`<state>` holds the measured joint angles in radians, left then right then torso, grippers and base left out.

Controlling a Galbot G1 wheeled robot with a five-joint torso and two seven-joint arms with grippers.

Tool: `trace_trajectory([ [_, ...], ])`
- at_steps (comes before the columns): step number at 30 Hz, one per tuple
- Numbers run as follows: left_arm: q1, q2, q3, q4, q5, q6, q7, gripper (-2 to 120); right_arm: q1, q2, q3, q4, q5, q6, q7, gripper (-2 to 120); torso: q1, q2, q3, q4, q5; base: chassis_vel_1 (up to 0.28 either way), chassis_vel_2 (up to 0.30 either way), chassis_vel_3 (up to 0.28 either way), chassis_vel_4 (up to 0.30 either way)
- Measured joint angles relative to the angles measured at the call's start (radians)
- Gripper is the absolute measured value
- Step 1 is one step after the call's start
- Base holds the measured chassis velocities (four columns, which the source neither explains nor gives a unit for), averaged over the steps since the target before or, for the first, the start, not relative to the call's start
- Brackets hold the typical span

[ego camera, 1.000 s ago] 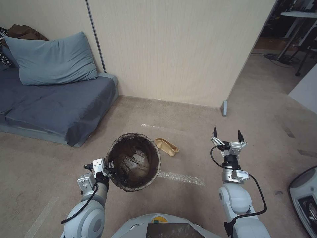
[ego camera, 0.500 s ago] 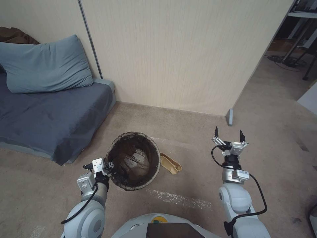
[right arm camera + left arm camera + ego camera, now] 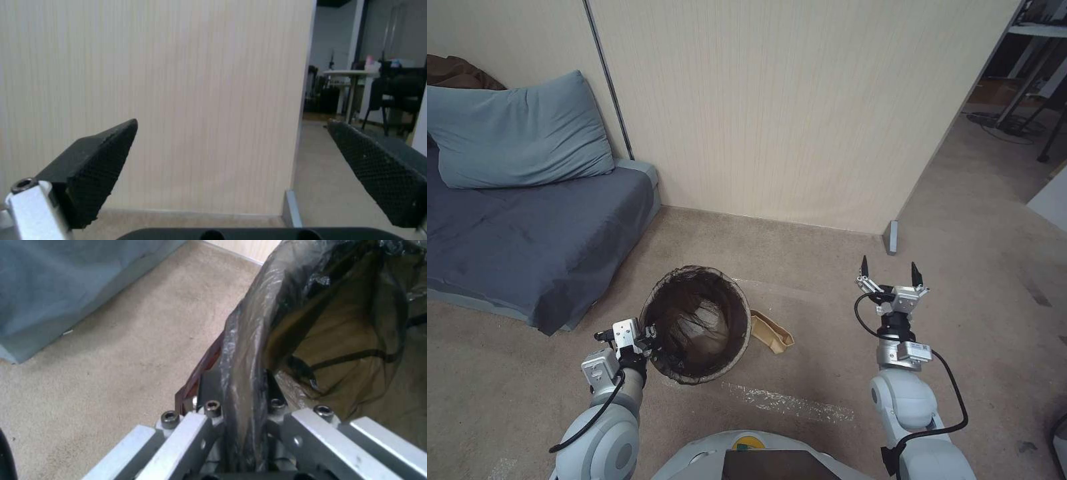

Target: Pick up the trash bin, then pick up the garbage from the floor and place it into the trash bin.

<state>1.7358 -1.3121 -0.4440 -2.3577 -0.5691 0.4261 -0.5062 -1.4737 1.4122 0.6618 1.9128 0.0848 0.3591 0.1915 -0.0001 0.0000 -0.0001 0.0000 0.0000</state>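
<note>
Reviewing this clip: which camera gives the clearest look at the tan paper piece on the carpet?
The head view: the tan paper piece lies whole on the carpet just right of the trash bin. The left wrist view looks at the bin's rim and liner clamped in the left gripper; the right wrist view looks at the wall between the right gripper's open fingers.

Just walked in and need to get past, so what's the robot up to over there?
It is tidying litter off the carpet. Its left tool is clamped on the near rim of the trash bin, pinching the dark liner, as the left wrist view shows close up. A tan paper piece lies on the floor beside the bin, toward the robot's right. The right tool is held in the air further right, open and holding nothing, facing the wall.
</note>
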Motion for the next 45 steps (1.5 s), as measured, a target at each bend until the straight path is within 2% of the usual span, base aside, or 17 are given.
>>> trace_trajectory([
  [4, 0.003, -0.001, -0.001, -0.001, 0.0, -0.004, 0.0, 0, -0.002, -0.02, -0.001, 0.002, 0.013, -0.022, 0.0, 100, 0.0, 0.0, 0.0, 0.0, 0.0001, 0.0, 0.0, 0.0, 0.0],
  [9, 0.008, 0.003, -0.007, -0.003, 0.0, -0.019, 0.0, 0, -0.017, -0.121, -0.02, 0.019, 0.101, -0.093, -0.008, 100, 0.0, 0.0, 0.0, 0.0, 0.0002, 0.0, 0.0, 0.0, 0.0],
  [11, 0.009, 0.006, -0.01, -0.004, 0.0, -0.026, 0.0, 0, -0.016, -0.209, -0.033, 0.018, 0.175, -0.118, -0.016, 100, 0.0, 0.0, 0.0, -0.0003, 0.0003, 0.0, 0.0, 0.0, 0.0],
  [12, 0.009, 0.006, -0.01, -0.004, 0.0, -0.026, 0.0, 0, -0.016, -0.209, -0.033, 0.018, 0.175, -0.118, -0.016, 100, 0.0, 0.0, 0.0, -0.0003, 0.0003, 0.0, 0.0, 0.0, 0.0],
  [14, 0.009, 0.008, -0.013, -0.004, -0.001, -0.035, 0.0, 0, -0.015, -0.337, -0.055, 0.004, 0.256, -0.139, -0.028, 100, 0.0, 0.0, 0.0, 0.0, -0.0001, 0.0, 0.0, 0.0, 0.0],
  [15, 0.009, 0.008, -0.013, -0.004, -0.001, -0.035, 0.0, 0, -0.015, -0.337, -0.055, 0.004, 0.256, -0.139, -0.028, 100, 0.0, 0.0, 0.0, 0.0, -0.0001, 0.0, 0.0, 0.0, 0.0],
  [16, 0.009, 0.008, -0.013, -0.004, -0.002, -0.039, 0.0, 0, -0.011, -0.41, -0.076, -0.008, 0.303, -0.15, -0.041, 100, 0.0, 0.0, 0.0, 0.0, 0.0001, 0.0, 0.0, 0.0, 0.0],
  [19, 0.007, 0.009, -0.016, -0.003, -0.006, -0.044, 0.001, 0, 0.012, -0.526, -0.137, -0.034, 0.397, -0.181, -0.071, 100, 0.0, 0.0, 0.0, 0.0, 0.0001, 0.0, 0.0, 0.0, 0.0],
  [20, 0.007, 0.009, -0.016, -0.003, -0.006, -0.044, 0.001, 0, 0.012, -0.526, -0.137, -0.034, 0.397, -0.181, -0.071, 100, 0.0, 0.0, 0.0, 0.0, 0.0001, 0.0, 0.0, 0.0, 0.0],
  [23, 0.007, 0.01, -0.021, -0.003, -0.012, -0.046, 0.001, 0, 0.047, -0.6, -0.207, -0.063, 0.445, -0.19, -0.112, 100, 0.0, 0.0, 0.0, -0.0001, 0.0002, 0.0, 0.0, 0.0, 0.0],
  [27, 0.007, 0.01, -0.023, -0.003, -0.014, -0.049, 0.0, 0, 0.073, -0.633, -0.25, -0.077, 0.467, -0.196, -0.134, 100, 0.0, 0.0, 0.0, -0.0001, 0.0001, 0.0, 0.0, 0.0, 0.0],
  [31, 0.007, 0.01, -0.025, -0.003, -0.019, -0.051, 0.0, 0, 0.144, -0.678, -0.356, -0.111, 0.496, -0.207, -0.158, 100, 0.0, 0.0, 0.0, 0.0, 0.0001, 0.0, 0.0, 0.0, 0.0],
  [37, 0.004, 0.011, -0.026, -0.001, -0.02, -0.051, -0.001, 0, 0.213, -0.708, -0.453, -0.143, 0.503, -0.215, -0.178, 100, 0.0, 0.0, 0.0, 0.0001, -0.0001, 0.0, 0.0, 0.0, 0.0],
  [38, 0.003, 0.011, -0.027, 0.0, -0.022, -0.051, -0.001, 0, 0.248, -0.719, -0.503, -0.158, 0.504, -0.221, -0.187, 100, 0.0, 0.0, 0.0, 0.0, -0.0001, 0.0, 0.0, 0.0, 0.0],
  [45, 0.0, 0.014, -0.031, 0.001, -0.027, -0.051, -0.001, 0, 0.324, -0.737, -0.604, -0.184, 0.505, -0.233, -0.221, 100, 0.0, 0.0, 0.0, 0.0, -0.0002, 0.0, 0.0, 0.0, 0.0],
])
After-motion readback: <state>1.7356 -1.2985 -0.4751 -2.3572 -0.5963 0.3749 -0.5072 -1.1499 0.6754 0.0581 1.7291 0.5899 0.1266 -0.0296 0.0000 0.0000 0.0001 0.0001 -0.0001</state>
